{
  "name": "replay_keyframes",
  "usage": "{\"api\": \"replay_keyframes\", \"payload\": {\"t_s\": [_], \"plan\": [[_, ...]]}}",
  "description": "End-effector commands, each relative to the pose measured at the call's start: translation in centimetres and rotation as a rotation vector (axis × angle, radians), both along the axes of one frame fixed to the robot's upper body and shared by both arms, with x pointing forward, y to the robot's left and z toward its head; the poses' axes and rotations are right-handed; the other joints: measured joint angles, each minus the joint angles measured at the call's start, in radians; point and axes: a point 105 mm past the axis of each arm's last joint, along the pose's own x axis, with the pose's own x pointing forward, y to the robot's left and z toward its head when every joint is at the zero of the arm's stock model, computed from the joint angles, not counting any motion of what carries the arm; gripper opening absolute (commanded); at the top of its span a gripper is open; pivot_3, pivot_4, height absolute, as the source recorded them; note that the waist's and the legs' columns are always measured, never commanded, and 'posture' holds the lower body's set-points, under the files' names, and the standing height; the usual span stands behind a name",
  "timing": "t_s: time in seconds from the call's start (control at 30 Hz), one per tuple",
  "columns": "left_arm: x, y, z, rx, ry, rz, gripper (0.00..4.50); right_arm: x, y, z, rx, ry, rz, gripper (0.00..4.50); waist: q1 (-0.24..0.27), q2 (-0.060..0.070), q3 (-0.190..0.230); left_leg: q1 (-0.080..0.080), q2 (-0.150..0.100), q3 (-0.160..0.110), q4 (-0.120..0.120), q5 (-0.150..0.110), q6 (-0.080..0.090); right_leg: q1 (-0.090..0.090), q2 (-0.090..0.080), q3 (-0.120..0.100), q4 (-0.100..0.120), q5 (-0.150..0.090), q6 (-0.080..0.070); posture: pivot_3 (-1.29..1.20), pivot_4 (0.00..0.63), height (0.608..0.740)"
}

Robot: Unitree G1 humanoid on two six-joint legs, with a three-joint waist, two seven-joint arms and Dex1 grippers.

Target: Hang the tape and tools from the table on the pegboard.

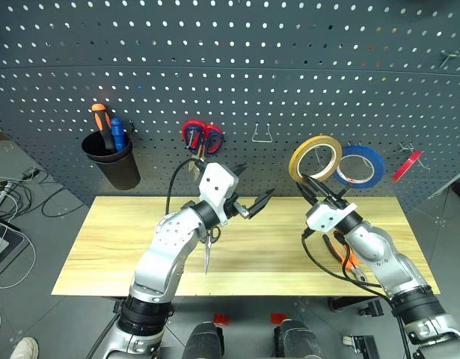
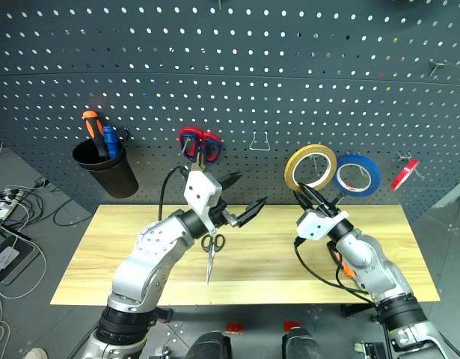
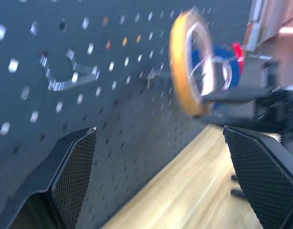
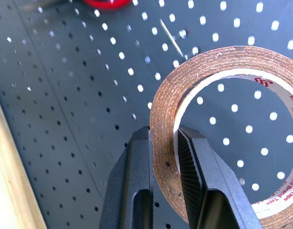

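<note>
My right gripper (image 1: 310,183) is shut on the lower rim of the yellow tape (image 1: 317,138), holding it upright just in front of the pegboard (image 1: 215,60), beside a blue roll. The right wrist view shows both fingers clamped on the tape's rim (image 4: 160,119). Open and holding nothing, my left gripper (image 1: 257,181) hovers above the middle of the table (image 1: 110,247) and points toward the tape. Below it, the black-handled scissors (image 2: 209,258) lie on the wood. The orange-and-black pliers (image 1: 346,258) lie on the table under my right arm. A slim red tape roll (image 1: 406,165) hangs at the far right of the pegboard.
On the pegboard hang a black cup (image 1: 112,161) with orange and blue screwdrivers, red-handled scissors (image 1: 202,136), a bare metal hook (image 1: 262,134) and the blue tape roll (image 1: 362,165). Cables lie on the floor to the left.
</note>
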Motion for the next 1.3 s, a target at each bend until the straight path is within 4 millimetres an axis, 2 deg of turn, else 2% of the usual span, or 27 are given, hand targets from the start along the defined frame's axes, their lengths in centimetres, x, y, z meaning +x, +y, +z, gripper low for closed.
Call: {"api": "replay_keyframes", "payload": {"t_s": [0.03,0.27,0.33,0.53,0.67,0.87,1.03,1.17,1.23,1.3], "plan": [[-0.3,-1.4,0.5,-0.018,-0.018,-0.063,4.5,1.5,-1.4,0.8,0.035,0.02,-0.057,0.46,-0.003,0.0,0.0,0.0,0.0,0.0,0.0,0.0,0.0,0.0,0.0,0.0,0.0,0.0,0.0,0.03,0.154,0.74],[-0.4,-1.7,0.3,-0.012,-0.009,-0.082,4.5,1.8,-2.5,0.3,0.041,0.07,-0.097,0.46,-0.015,0.0,0.0,0.0,0.001,0.0,0.0,0.0,0.0,0.0,0.001,0.0,0.001,0.0,0.0,0.01,0.177,0.74],[-0.4,-1.6,0.1,-0.004,-0.005,-0.086,4.5,1.6,-2.8,0.2,0.046,0.075,-0.11,1.22,-0.014,0.0,0.001,0.0,0.001,0.0,0.0,0.0,0.0,0.0,0.001,0.0,0.003,0.0,0.0,0.01,0.179,0.74],[-0.1,-1.7,0.0,0.004,-0.004,-0.088,4.5,0.6,-2.8,-1.1,0.04,0.124,-0.11,3.13,-0.013,0.0,0.001,0.0,0.001,-0.001,0.0,0.0,0.001,0.001,0.001,0.001,0.0,0.0,0.0,-0.01,0.185,0.74],[-0.3,-1.9,0.0,0.0,-0.002,-0.096,4.5,-0.2,-2.8,-1.1,0.044,0.14,-0.1,4.43,-0.014,0.001,0.002,0.0,0.001,-0.001,0.0,0.0,0.001,0.001,0.001,0.001,0.0,0.0,0.0,-0.02,0.187,0.74],[-0.8,-1.5,-1.3,0.025,0.027,-0.108,4.5,-3.2,-3.8,-1.6,0.112,0.263,-0.135,4.47,-0.012,0.003,0.003,0.0,0.001,-0.002,0.0,-0.001,0.001,0.001,0.0,0.001,-0.001,0.0,0.0,-0.04,0.207,0.74],[-2.1,-0.4,-4.5,0.125,0.075,-0.148,4.5,-5.9,-4.3,-3.0,0.134,0.518,-0.161,4.47,-0.014,0.007,0.016,0.001,0.0,-0.001,-0.001,-0.001,0.001,0.002,0.001,0.002,-0.002,0.0,0.0,-0.06,0.237,0.74],[-2.8,0.5,-6.7,0.207,0.093,-0.185,4.5,-6.1,-5.3,-3.8,0.173,0.726,-0.24,4.47,-0.014,0.006,0.049,0.006,0.0,-0.001,-0.001,-0.001,0.001,0.006,0.002,0.004,-0.003,0.0,0.0,-0.09,0.276,0.74],[-3.0,0.7,-7.3,0.243,0.089,-0.206,4.5,-5.4,-6.0,-4.1,0.24,0.822,-0.305,4.47,-0.015,0.005,0.068,0.01,0.0,-0.002,-0.001,-0.001,0.001,0.009,0.002,0.003,-0.003,0.0,0.0,-0.09,0.284,0.74],[-3.4,0.5,-7.7,0.294,0.062,-0.253,4.5,-3.9,-7.3,-4.3,0.347,0.906,-0.416,4.47,-0.016,0.005,0.086,0.01,-0.001,-0.002,0.0,-0.001,0.001,0.009,0.002,0.003,-0.002,0.0,0.0,-0.09,0.318,0.74]]}}
